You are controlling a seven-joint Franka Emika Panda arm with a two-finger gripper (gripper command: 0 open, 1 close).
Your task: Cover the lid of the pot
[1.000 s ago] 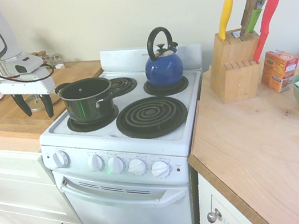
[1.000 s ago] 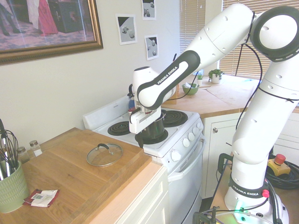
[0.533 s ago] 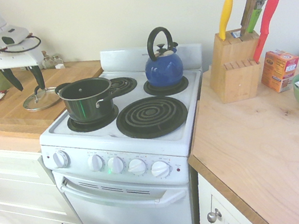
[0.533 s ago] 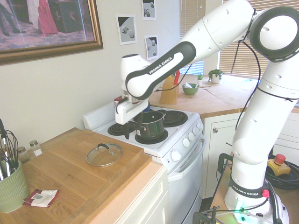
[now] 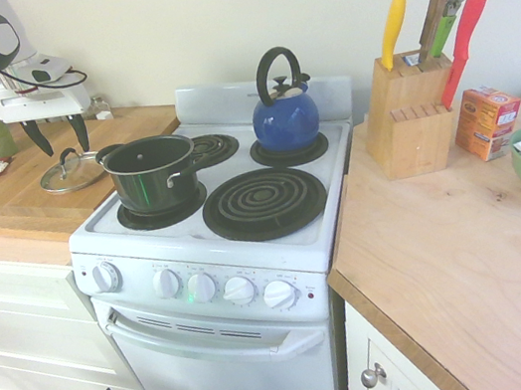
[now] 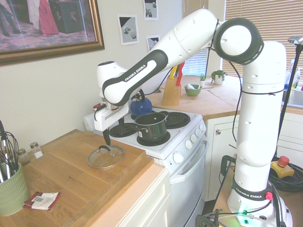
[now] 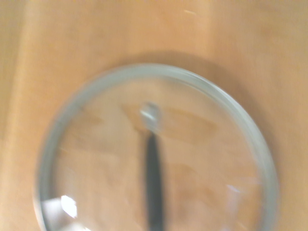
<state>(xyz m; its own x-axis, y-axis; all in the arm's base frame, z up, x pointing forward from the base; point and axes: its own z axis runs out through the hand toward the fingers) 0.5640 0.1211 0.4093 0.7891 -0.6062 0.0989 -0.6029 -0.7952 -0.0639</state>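
End effector [image 5: 61, 149] points straight down above the lid, fingers spread wide, holding nothing. Stove [image 5: 251, 257]: pot [image 5: 151, 172] sits uncovered on front burner nearest the wooden tabletop [image 6: 71, 175]. Lid [image 6: 105, 156] lies flat on that tabletop beside the stove; blurred in wrist view [image 7: 159, 154].
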